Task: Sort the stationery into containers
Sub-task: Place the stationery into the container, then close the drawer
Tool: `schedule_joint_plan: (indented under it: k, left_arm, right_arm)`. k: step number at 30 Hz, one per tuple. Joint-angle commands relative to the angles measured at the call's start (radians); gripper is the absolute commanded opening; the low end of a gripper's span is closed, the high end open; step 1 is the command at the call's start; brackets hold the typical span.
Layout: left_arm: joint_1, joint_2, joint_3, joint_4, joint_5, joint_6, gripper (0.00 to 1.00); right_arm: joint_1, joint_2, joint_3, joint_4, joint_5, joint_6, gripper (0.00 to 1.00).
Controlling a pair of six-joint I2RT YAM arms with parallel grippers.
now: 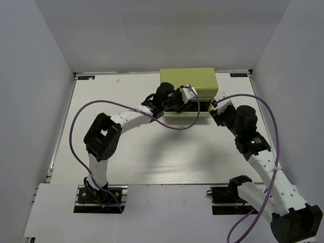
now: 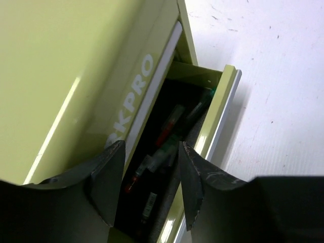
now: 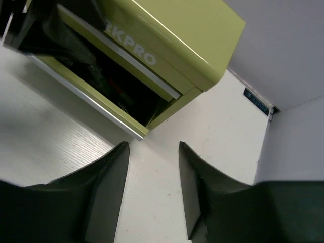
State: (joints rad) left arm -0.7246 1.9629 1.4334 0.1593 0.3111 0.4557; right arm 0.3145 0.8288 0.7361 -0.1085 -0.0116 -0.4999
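- Bright, even light fills the top view; the table (image 1: 152, 167) carries only soft, pale shadows beneath the arms (image 1: 126, 119).
- In the left wrist view, a white glare streak runs down the tool chest (image 2: 61, 101). Its open drawer (image 2: 223, 101) is dark inside, the pens (image 2: 169, 126) dim and soft.
- In the right wrist view, a diffuse grey shadow lies on the table at left.

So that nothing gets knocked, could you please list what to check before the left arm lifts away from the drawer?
1. Lower drawer pulled out: ok.
2. Pens lying inside it: ok.
3. Left pincer open, nothing between its fingers: ok.
4. Right pincer open, over the table beside the tool chest, touching nothing: ok.
5. Anything left outside: cannot tell, part of the table is hidden.
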Motion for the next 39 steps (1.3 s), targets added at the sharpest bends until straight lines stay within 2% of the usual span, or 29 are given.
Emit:
schedule_joint_plan:
  k: [1,2,4,5,6,9,11,12,15,16,18,22,26,32,33,35,36,37,39]
  left_arm:
    - [-0.007,-0.134,0.016,0.031,-0.024,-0.078,0.56]
    - [-0.007,-0.162,0.004,0.031,-0.045,-0.11,0.43]
    - [-0.007,-0.259,-0.028,-0.007,-0.078,-0.233,0.23]
    - [0.004,-0.3,-0.046,-0.024,-0.127,-0.277,0.04]
    - [0.016,-0.341,-0.098,-0.047,-0.148,-0.37,0.0]
    - [0.025,-0.536,-0.269,-0.13,-0.28,-0.539,0.0]
    - [0.025,-0.639,-0.374,-0.174,-0.345,-0.61,0.0]
    - [0.025,-0.73,-0.468,-0.196,-0.369,-0.649,0.21]
    - [0.025,-0.884,-0.614,-0.28,-0.421,-0.822,0.63]
    - [0.025,-0.918,-0.645,-0.299,-0.422,-0.906,0.67]
    - [0.025,-0.982,-0.731,-0.326,-0.447,-0.985,0.73]
    - [0.025,-1.146,-0.864,-0.349,-0.472,-1.132,0.75]
    - [0.025,-1.26,-0.884,-0.431,-0.512,-1.154,0.76]
    - [0.025,-1.312,-0.884,-0.526,-0.544,-1.186,0.79]
    - [0.025,-1.312,-0.884,-0.526,-0.544,-1.186,0.79]
    - [0.025,-1.322,-0.884,-0.526,-0.544,-1.186,0.8]
    - [0.025,-1.322,-0.884,-0.526,-0.544,-1.186,0.8]
    - [0.025,-1.322,-0.884,-0.526,-0.544,-1.186,0.81]
    - [0.025,-1.299,-0.884,-0.526,-0.544,-1.186,0.83]
  right_arm:
    - [-0.003,-0.003,0.008,0.004,-0.097,0.0,0.46]
    - [0.0,-0.002,0.008,-0.003,-0.12,-0.032,0.3]
    - [-0.003,0.007,0.011,-0.034,-0.228,-0.057,0.0]
    - [-0.002,0.016,0.009,-0.045,-0.255,-0.092,0.0]
    - [0.0,0.032,0.009,-0.055,-0.305,-0.107,0.0]
    - [0.0,0.107,0.023,-0.092,-0.436,-0.209,0.0]
    - [0.0,0.176,0.043,-0.147,-0.548,-0.335,0.0]
    - [0.0,0.203,0.077,-0.164,-0.57,-0.368,0.0]
    - [0.0,0.392,0.17,-0.268,-0.662,-0.521,0.0]
    - [0.003,0.464,0.19,-0.282,-0.671,-0.56,0.0]
    - [0.008,0.563,0.262,-0.325,-0.685,-0.6,0.0]
    - [0.015,0.774,0.383,-0.3,-0.613,-0.588,0.0]
    - [0.034,0.863,0.437,-0.209,-0.513,-0.577,0.0]
    - [0.055,0.912,0.422,-0.099,-0.386,-0.534,0.0]
    - [0.06,0.909,0.398,-0.012,-0.366,-0.514,0.0]
    - [0.066,0.906,0.364,0.041,-0.294,-0.496,0.01]
    - [0.073,0.903,0.341,0.14,-0.274,-0.473,0.01]
    - [0.077,0.906,0.333,0.167,-0.201,-0.459,0.02]
    - [0.083,0.906,0.31,0.234,-0.166,-0.437,0.02]
